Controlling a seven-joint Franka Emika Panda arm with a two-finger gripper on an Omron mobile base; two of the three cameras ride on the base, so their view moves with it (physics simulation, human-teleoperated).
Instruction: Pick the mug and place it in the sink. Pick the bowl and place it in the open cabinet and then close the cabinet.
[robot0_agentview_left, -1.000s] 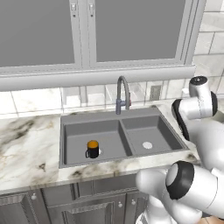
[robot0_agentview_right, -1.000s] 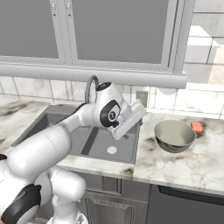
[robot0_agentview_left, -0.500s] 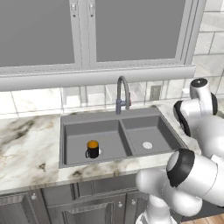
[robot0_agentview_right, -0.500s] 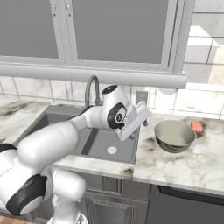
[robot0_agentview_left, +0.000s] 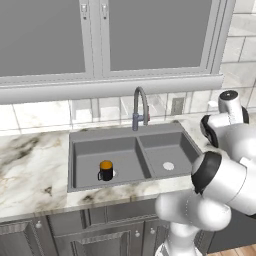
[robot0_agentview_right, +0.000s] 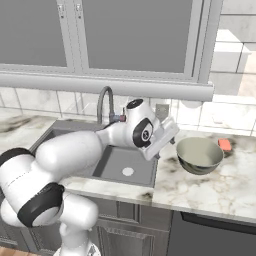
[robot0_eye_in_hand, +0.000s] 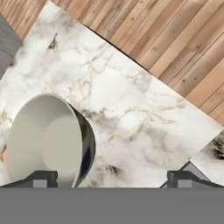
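The black mug (robot0_agentview_left: 105, 170) with its orange inside stands upright in the left basin of the dark grey sink (robot0_agentview_left: 156, 145). The pale bowl (robot0_agentview_right: 200, 155) sits on the marble counter to the right of the sink (robot0_agentview_right: 114, 161). My gripper (robot0_agentview_right: 169, 134) hovers just left of the bowl, above the sink's right edge, and is open. In the hand view the bowl (robot0_eye_in_hand: 43, 139) lies by the left fingertip (robot0_eye_in_hand: 42, 178), and the gripper (robot0_eye_in_hand: 113, 179) holds nothing. No open cabinet is in view.
A grey gooseneck faucet (robot0_agentview_left: 140, 106) rises behind the sink. A small orange-red object (robot0_agentview_right: 225, 145) lies on the counter behind the bowl. Pale-framed frosted-glass cabinets (robot0_agentview_left: 150, 35) hang above. Wooden floor (robot0_eye_in_hand: 175, 39) shows past the counter's end.
The arm has swung right, carrying the open hand from over the right basin toward the bowl. Mug and bowl have not moved.
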